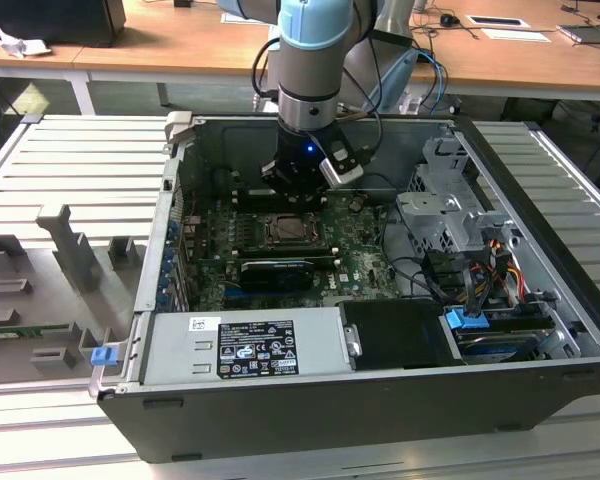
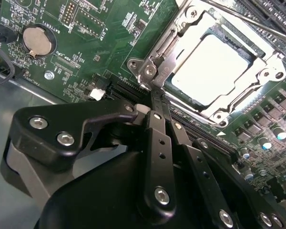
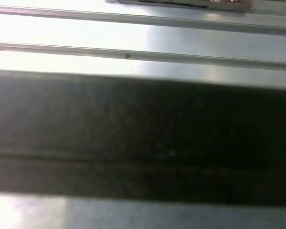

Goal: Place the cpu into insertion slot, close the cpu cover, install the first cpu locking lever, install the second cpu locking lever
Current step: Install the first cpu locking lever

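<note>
The cpu (image 2: 212, 69) lies flat in the insertion slot (image 1: 285, 231), its pale metal face showing through the window of the cpu cover (image 2: 271, 67). The silver cover frame rests down over the chip. A thin metal lever rod (image 2: 243, 16) runs along the far side of the socket. My gripper (image 2: 156, 95) is shut, its two black fingers (image 2: 158, 138) pressed together with nothing between them. Their tips sit at the socket's corner bracket (image 2: 145, 69). In the exterior view my gripper (image 1: 298, 185) hangs just behind the socket inside the open computer case.
A long black card (image 1: 277, 272) lies just in front of the socket. The grey power supply (image 1: 245, 345) and a drive cage (image 1: 440, 215) with cables (image 1: 480, 270) fill the case's front and right. A coin battery (image 2: 38, 39) sits on the green board. Case walls (image 1: 170, 230) enclose everything.
</note>
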Tool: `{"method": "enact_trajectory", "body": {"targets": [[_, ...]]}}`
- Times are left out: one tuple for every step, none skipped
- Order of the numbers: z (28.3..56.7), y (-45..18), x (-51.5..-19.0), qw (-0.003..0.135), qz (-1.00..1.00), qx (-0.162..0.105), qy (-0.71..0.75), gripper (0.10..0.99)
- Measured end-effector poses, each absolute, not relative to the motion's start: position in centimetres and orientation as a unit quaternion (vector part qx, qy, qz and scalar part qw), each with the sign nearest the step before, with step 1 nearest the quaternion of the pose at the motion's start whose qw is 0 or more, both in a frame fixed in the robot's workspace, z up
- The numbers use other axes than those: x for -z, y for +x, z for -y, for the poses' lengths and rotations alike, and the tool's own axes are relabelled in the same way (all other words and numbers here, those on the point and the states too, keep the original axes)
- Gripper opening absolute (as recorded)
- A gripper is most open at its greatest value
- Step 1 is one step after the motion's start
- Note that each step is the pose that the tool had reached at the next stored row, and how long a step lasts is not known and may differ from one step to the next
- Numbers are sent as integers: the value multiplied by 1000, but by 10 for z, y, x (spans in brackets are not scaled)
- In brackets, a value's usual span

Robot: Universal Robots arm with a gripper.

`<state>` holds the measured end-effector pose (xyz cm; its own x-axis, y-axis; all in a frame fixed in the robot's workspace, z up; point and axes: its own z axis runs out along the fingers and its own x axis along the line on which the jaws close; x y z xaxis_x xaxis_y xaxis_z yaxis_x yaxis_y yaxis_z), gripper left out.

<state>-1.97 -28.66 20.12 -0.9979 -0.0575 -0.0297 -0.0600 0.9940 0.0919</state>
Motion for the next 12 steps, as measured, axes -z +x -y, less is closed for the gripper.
{"method": "enact_trajectory", "body": {"targets": [[287,-20,-202,14,-998,-47,-29,106],[287,-20,-204,14,-998,-47,-29,106],[287,-20,-207,14,-998,-46,-30,106],[287,-20,-209,13,-998,-46,-29,106],[287,-20,-211,13,-998,-46,-30,106],[287,-20,-211,14,-998,-46,-30,106],[288,-20,-211,14,-998,-47,-30,106],[289,-20,-211,13,-998,-46,-30,106],[290,-20,-211,13,-998,-46,-30,106],[291,-20,-211,13,-998,-46,-30,106],[291,-20,-211,13,-998,-46,-30,106],[292,-20,-211,13,-998,-46,-30,106]]}}
